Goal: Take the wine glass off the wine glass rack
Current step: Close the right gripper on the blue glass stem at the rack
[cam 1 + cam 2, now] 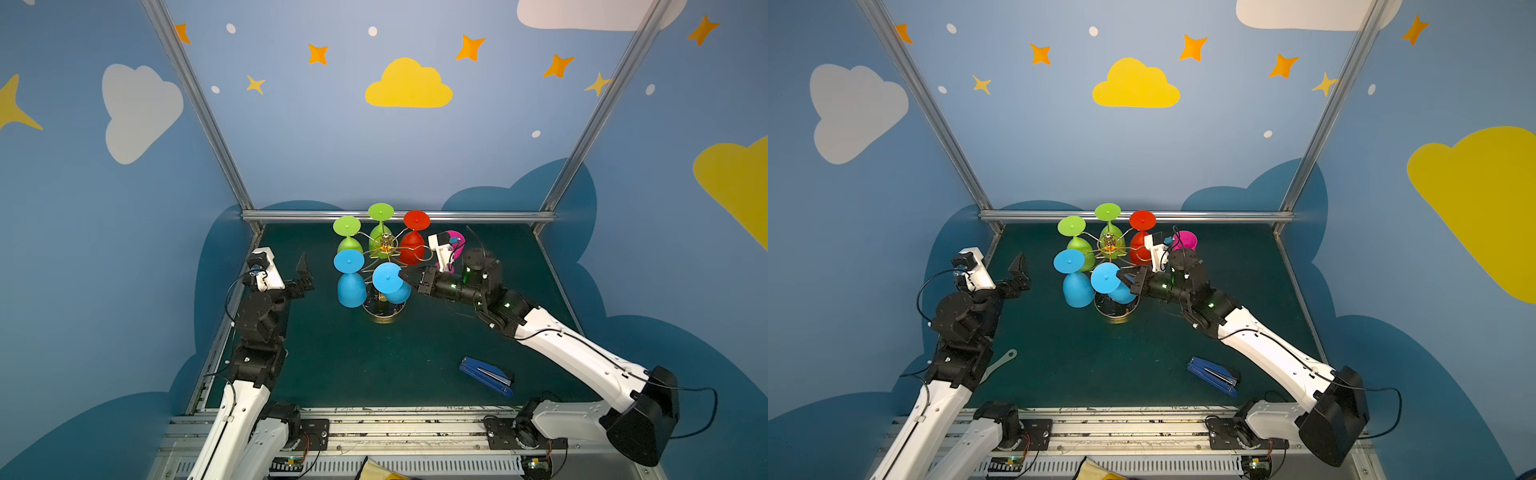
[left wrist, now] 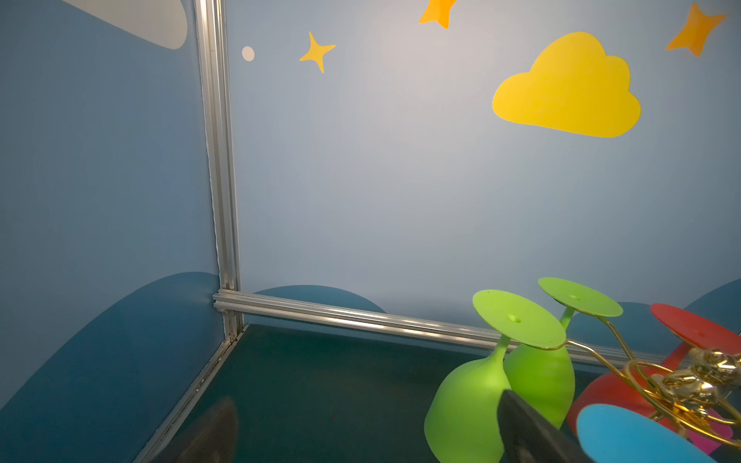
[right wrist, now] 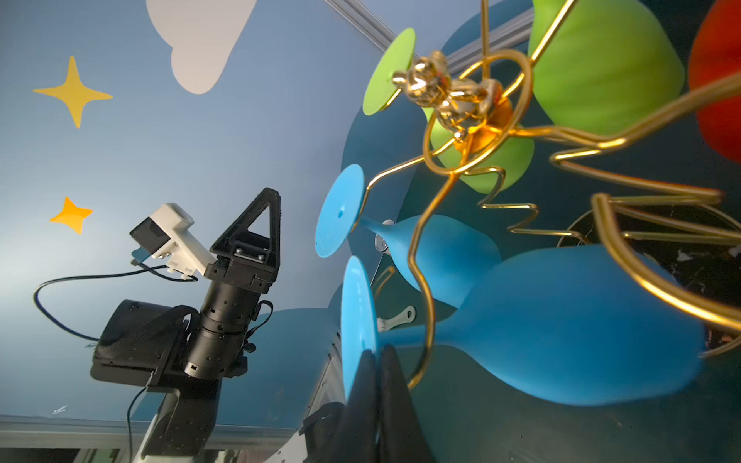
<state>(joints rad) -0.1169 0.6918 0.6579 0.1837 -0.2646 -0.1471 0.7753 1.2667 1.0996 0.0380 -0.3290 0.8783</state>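
The gold wire wine glass rack [image 1: 385, 245] [image 1: 1108, 245] [image 3: 473, 120] stands at the back middle of the green mat, with several coloured glasses hanging upside down from it. The nearest blue wine glass [image 1: 387, 277] [image 1: 1105, 277] [image 3: 581, 320] hangs from a front loop. My right gripper [image 1: 405, 275] [image 1: 1122, 274] [image 3: 375, 354] is shut on the rim of its round foot. My left gripper [image 1: 305, 270] [image 1: 1019, 266] [image 2: 367, 433] stands open with nothing in it, left of the rack, next to a green glass [image 2: 465, 409].
A second blue glass [image 1: 351, 286], two green ones [image 1: 347, 232] and a red one hang around the rack; a pink one is on the mat to its right. A blue stapler [image 1: 486, 376] lies front right. A grey flat tool [image 1: 1000, 362] lies by the left arm. Walls close three sides.
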